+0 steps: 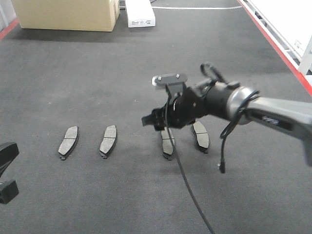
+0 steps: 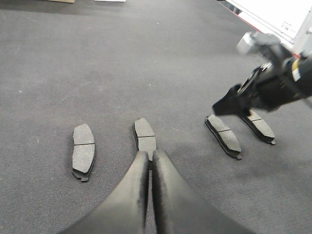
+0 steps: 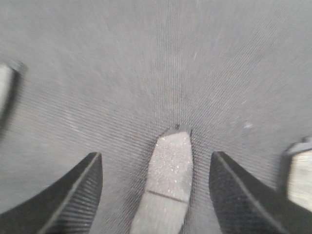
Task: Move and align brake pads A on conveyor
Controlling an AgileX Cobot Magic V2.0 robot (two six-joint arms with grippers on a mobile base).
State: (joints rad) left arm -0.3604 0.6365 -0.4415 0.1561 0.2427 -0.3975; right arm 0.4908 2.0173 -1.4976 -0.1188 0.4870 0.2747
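Several brake pads A lie in a row on the dark conveyor (image 1: 146, 63): two on the left (image 1: 68, 142) (image 1: 108, 141) and two on the right (image 1: 167, 145) (image 1: 200, 136). My right gripper (image 1: 150, 120) hovers over the third pad. In the right wrist view it (image 3: 156, 157) is open, with that pad (image 3: 168, 185) lying on the belt between its fingers, apart from both. My left gripper (image 2: 148, 157) is shut and empty, its tips high over the belt at the left, well away from the pads.
A cardboard box (image 1: 66, 13) and a white box (image 1: 140, 13) stand at the belt's far end. A red edge strip (image 1: 278, 46) and a white frame (image 1: 292, 24) run along the right. A black cable (image 1: 183, 180) hangs from the right arm.
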